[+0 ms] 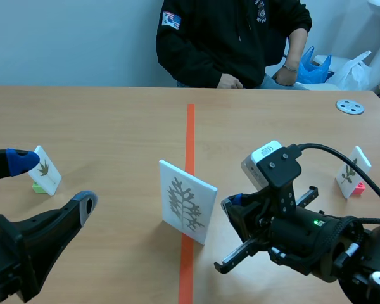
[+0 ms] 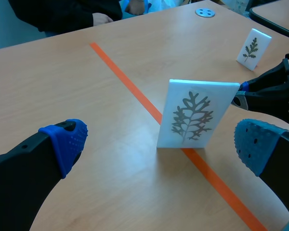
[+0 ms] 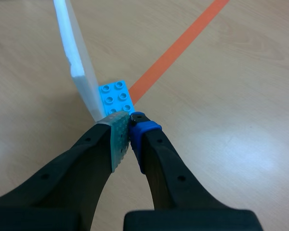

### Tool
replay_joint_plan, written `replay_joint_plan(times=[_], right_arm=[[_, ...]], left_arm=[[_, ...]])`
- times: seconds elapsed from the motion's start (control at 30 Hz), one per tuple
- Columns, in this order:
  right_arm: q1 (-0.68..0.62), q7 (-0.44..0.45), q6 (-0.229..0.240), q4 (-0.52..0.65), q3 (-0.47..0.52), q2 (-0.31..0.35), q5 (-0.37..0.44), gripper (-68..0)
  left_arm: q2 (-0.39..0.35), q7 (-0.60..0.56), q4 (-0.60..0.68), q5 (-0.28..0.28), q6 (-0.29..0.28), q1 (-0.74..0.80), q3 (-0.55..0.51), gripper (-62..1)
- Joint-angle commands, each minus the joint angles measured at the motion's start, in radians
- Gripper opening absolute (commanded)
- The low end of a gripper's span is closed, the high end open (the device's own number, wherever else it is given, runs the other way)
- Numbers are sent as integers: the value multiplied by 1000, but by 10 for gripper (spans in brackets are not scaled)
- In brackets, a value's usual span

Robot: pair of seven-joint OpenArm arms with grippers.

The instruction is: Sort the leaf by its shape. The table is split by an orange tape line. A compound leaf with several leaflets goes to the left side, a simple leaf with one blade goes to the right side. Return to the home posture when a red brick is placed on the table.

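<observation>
A white card printed with a much-divided grey leaf stands upright on the orange tape line. In the right wrist view I see it edge-on on a blue brick base. My right gripper is shut, its pads pressed together and their tips at the near edge of that base, close behind the card. In the scene view the right gripper sits just right of the card. My left gripper is open and wide, with the card ahead of it and nothing between the fingers.
A small leaf card on a green base stands at the left, near my left gripper. Another leaf card on a pink base stands far right. A grey disc lies at the back right. A person sits across the table.
</observation>
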Motion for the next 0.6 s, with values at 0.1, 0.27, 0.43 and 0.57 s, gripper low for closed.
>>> replay_joint_plan(times=[0.1, 0.27, 0.43, 0.57], right_arm=[[12, 14, 0, 15, 2, 0, 3, -666], [11, 14, 0, 15, 2, 0, 3, -666], [8, 4, 0, 16, 3, 3, 3, -666], [-8, 4, 0, 17, 4, 12, 3, -666]], left_arm=[[2, -10, 11, -6, 2, -3, 3, 14], [2, -10, 11, -6, 2, -3, 3, 14], [2, -10, 11, -6, 2, -3, 3, 14], [2, -10, 11, -6, 2, -3, 3, 14]])
